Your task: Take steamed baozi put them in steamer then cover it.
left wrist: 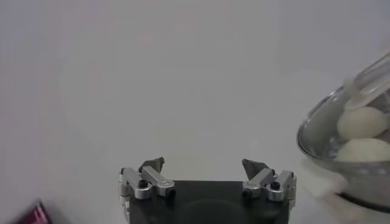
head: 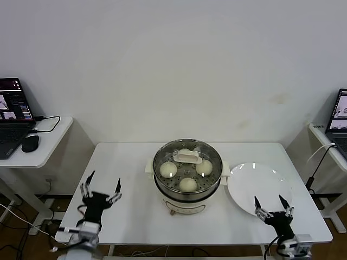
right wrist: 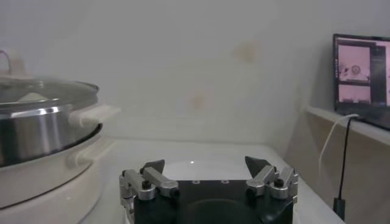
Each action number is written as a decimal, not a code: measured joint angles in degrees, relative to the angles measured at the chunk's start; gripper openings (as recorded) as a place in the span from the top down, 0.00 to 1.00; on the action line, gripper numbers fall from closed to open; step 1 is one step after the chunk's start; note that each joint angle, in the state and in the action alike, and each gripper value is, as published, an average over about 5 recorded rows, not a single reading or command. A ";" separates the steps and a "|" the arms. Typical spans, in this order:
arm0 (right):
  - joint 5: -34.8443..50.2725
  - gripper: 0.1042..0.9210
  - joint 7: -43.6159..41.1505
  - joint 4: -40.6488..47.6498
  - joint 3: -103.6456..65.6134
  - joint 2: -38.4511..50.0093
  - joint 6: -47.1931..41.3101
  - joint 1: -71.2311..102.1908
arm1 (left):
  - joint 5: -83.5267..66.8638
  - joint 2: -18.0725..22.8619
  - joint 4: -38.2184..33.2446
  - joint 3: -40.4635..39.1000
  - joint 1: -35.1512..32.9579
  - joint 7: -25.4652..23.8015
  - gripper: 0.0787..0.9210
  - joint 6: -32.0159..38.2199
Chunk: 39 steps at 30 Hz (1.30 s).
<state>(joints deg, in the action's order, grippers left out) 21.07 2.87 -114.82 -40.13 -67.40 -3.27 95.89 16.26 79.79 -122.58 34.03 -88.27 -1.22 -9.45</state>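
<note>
From my remote seat, going left to right: a side desk [head: 46,138] at about nine o'clock carries a laptop [head: 15,115] and a mouse [head: 30,143]. My left tool [head: 101,189] hovers at the white table's [head: 130,179] seven o'clock corner, fingers spread wide and grasping nothing; its wrist view shows the same splayed fingers [left wrist: 152,165] with the pot's edge off to one side.

At the table's centre sits the steamer [head: 187,181], and inside it on the perforated tray lie the steamed baozi [head: 187,184]: I count four, one each at roughly six, nine, three and twelve o'clock of the pot, the far one partly hidden. The cover [head: 162,154] rests on the steamer's rim, its cream handle [head: 187,158] across the middle.

Just beside the steamer, at its three o'clock, lies a white plate [head: 252,181] with nothing on it. My right tool [head: 274,207] hangs over the plate's five o'clock edge, released, fingers apart, holding nothing. Another laptop [head: 339,122] stands at far right.
</note>
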 measured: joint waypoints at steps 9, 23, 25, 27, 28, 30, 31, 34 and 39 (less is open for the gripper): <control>0.83 0.12 0.68 -1.87 1.12 1.71 -3.35 0.45 | -7.33 0.26 1.27 1.45 -6.63 3.09 0.12 1.10; -0.41 0.12 2.31 -2.63 1.81 -0.17 -4.13 0.35 | -11.04 0.69 0.20 1.46 -9.98 2.98 0.12 1.59; -0.86 0.12 2.43 -2.74 1.84 -0.44 -4.12 0.29 | -11.30 0.71 0.15 1.51 -10.10 2.94 0.12 1.63; -1.41 0.12 2.45 -2.76 1.86 -0.66 -4.09 0.31 | -11.51 0.69 0.18 1.56 -10.27 2.94 0.12 1.65; -1.69 0.12 2.45 -2.79 1.86 -0.77 -4.08 0.34 | -11.60 0.65 0.20 1.57 -10.38 2.91 0.12 1.67; -2.21 0.12 2.47 -2.87 1.83 -0.95 -4.07 0.40 | -11.77 0.50 0.18 1.59 -10.65 2.85 0.12 1.71; -2.43 0.12 2.49 -2.94 1.80 -1.04 -4.07 0.42 | -11.84 0.39 0.14 1.59 -10.77 2.79 0.12 1.74; -2.94 0.12 2.59 -3.16 1.68 -1.34 -4.04 0.43 | -12.08 0.10 -0.13 1.63 -10.92 2.58 0.12 1.87; -3.39 0.12 2.71 -3.24 1.59 -1.73 -3.77 0.41 | -12.32 0.06 -0.55 1.71 -10.86 2.22 0.12 1.93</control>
